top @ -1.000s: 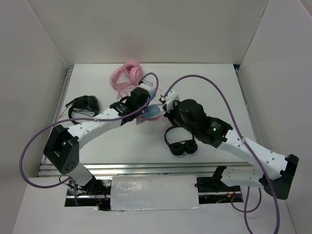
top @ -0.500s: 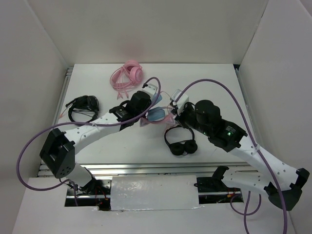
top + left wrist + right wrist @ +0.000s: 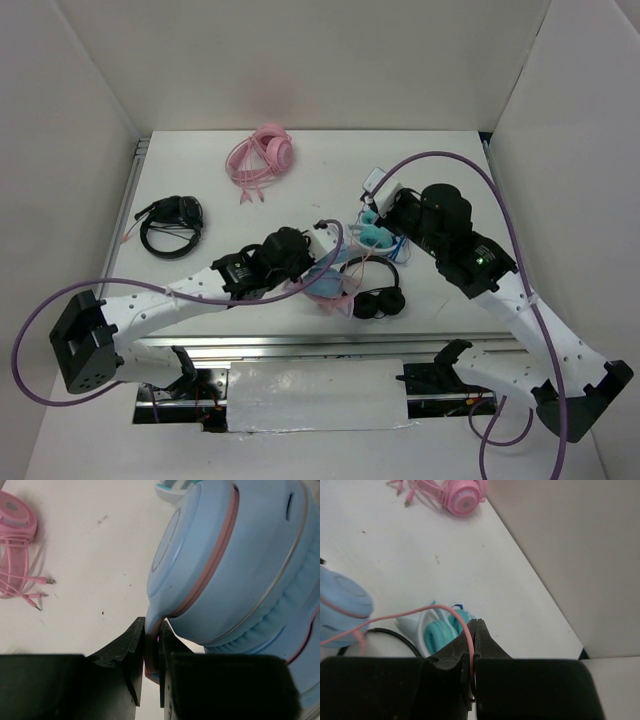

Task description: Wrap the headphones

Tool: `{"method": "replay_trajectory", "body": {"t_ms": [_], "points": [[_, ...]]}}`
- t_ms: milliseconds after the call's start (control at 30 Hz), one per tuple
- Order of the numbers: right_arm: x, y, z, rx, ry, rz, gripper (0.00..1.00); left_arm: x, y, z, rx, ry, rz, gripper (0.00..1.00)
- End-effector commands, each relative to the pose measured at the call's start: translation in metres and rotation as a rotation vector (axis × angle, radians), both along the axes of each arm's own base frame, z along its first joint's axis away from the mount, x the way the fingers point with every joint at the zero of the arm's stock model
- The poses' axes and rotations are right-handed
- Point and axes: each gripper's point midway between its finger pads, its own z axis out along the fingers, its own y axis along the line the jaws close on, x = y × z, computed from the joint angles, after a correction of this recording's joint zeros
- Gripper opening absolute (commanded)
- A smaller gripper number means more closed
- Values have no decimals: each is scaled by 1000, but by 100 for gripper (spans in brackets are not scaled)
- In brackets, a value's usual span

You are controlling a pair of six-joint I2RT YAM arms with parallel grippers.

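Note:
The headphones (image 3: pixel 326 284) have light blue ear cups and lie near the table's middle front. In the left wrist view a blue ear cup (image 3: pixel 225 565) fills the right side. My left gripper (image 3: pixel 312 270) (image 3: pixel 152 630) is shut on the pink-lined arm under the ear cup. The thin pink cable (image 3: pixel 410 614) runs from the blue cup (image 3: pixel 340 607) to my right gripper (image 3: pixel 375 215) (image 3: pixel 476 625), which is shut on it, further back and to the right. The headband shows in front of the cups.
An all-pink pair (image 3: pixel 262 155) (image 3: pixel 462 495) lies at the back. A teal-and-white pair (image 3: pixel 378 236) (image 3: pixel 440 632) sits under my right gripper. One black pair (image 3: pixel 372 292) lies beside the blue cups, and another (image 3: pixel 170 222) at the left. White walls surround the table.
My left gripper has pulled the blue headphones toward the near edge and to the right. My right gripper has moved back and to the right with the pink cable.

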Motion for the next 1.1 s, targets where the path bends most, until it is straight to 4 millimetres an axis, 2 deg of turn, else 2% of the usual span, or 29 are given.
{"method": "replay_trajectory", "body": {"t_ms": [0, 100, 133, 167, 267, 367, 400, 500, 567, 733, 800, 933, 1000, 1033, 1067], "points": [[15, -3, 29, -57, -124, 26, 0, -13, -20, 29, -60, -85, -128, 0], [35, -14, 41, -55, -163, -13, 0, -28, -21, 18, -10, -64, -156, 0], [39, -16, 55, -40, -195, -24, 0, -29, -19, 18, -1, -70, -145, 0], [45, -23, 60, -36, -207, -46, 0, -33, -20, 17, 0, -71, -151, 0], [62, -28, 78, -4, -251, -78, 0, -39, -19, 17, -8, -72, -151, 0], [84, -43, 103, 75, -305, -171, 0, -43, -16, 17, -18, -74, -144, 0], [94, -50, 116, 102, -333, -204, 0, -44, -14, 16, -19, -74, -136, 0], [111, -62, 140, 168, -350, -266, 0, -47, -12, 12, -17, -66, -128, 0], [120, -58, 147, 182, -344, -259, 0, -50, -14, 11, -23, -52, -139, 0], [138, -42, 148, 148, -373, -204, 0, -60, -16, 3, 3, -33, -166, 0], [148, -33, 140, 129, -355, -171, 0, -61, -16, 2, 2, -29, -165, 0], [166, -19, 108, 57, -310, -109, 0, -66, -18, 12, -42, -51, -201, 0], [173, -17, 86, 18, -283, -104, 0, -72, -18, 25, -86, -71, -235, 0], [180, -17, 68, 4, -252, -112, 0, -73, -19, 34, -115, -89, -245, 0], [185, -17, 60, -3, -241, -121, 0, -76, -15, 49, -158, -119, -254, 0]]}}
